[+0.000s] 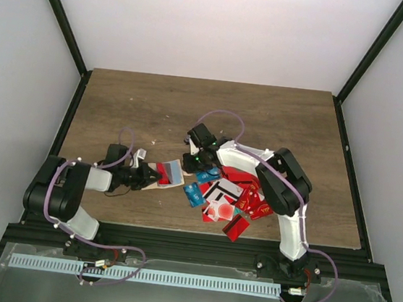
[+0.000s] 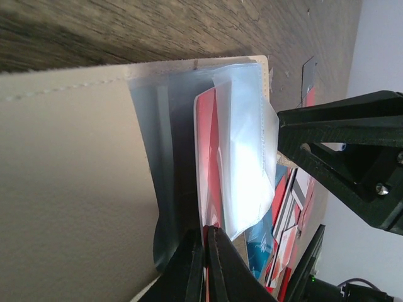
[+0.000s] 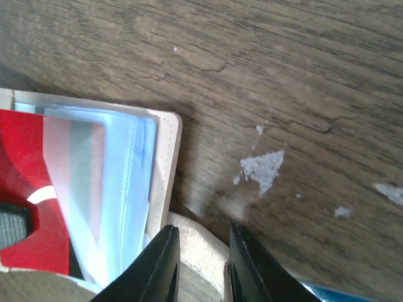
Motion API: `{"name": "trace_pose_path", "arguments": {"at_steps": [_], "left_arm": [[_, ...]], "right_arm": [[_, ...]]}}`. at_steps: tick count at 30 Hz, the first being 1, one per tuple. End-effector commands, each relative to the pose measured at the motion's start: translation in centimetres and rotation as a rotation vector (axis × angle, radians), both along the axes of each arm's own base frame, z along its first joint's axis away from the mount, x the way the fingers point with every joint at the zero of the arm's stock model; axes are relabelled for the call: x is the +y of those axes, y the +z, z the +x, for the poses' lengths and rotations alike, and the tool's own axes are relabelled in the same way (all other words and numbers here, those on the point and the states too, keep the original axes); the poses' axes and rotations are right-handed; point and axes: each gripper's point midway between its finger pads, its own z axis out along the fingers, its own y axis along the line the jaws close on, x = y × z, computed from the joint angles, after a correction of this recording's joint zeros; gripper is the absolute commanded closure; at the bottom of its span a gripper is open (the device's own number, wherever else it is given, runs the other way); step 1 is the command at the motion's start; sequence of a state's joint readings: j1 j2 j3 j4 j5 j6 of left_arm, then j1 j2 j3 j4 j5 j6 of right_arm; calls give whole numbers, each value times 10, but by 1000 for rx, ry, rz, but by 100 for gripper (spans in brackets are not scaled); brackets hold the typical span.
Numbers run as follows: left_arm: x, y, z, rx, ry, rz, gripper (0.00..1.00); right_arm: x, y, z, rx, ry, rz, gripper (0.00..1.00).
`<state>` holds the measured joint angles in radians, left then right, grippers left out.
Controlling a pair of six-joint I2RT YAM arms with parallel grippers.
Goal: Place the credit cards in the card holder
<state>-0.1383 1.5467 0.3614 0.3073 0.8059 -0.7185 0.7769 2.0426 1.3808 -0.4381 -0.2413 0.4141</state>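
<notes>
The beige card holder [image 1: 172, 172] lies open left of the heap of red, blue and white credit cards [image 1: 234, 198]. My left gripper [image 1: 155, 178] is shut on a red card [image 2: 208, 157] whose far end sits inside the holder's clear plastic sleeves [image 2: 245, 151]. In the left wrist view the gripper [image 2: 206, 231] pinches the card's near edge over the beige cover [image 2: 75, 189]. My right gripper [image 1: 190, 165] is at the holder's far right edge. In the right wrist view that gripper [image 3: 200, 234] is part open around the beige snap tab [image 3: 200, 248]; the red card [image 3: 25, 182] shows in the sleeves.
The heap of cards [image 2: 286, 220] lies just right of the holder, close to the right arm's links [image 1: 278, 182]. Black frame posts and grey walls border the wooden table [image 1: 213, 109]. A blue card corner [image 3: 352, 294] shows by the right fingers.
</notes>
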Motion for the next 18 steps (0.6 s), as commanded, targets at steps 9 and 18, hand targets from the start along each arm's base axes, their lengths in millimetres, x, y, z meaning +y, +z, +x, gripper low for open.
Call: {"name": "trace_pose_path", "arguments": {"at_steps": [9, 18], "left_arm": [[8, -12, -5, 16, 3, 81, 96], [7, -11, -4, 15, -4, 88, 96]], "right_arm": [[11, 32, -20, 8, 65, 121, 80], [12, -1, -20, 49, 62, 85, 90]]}}
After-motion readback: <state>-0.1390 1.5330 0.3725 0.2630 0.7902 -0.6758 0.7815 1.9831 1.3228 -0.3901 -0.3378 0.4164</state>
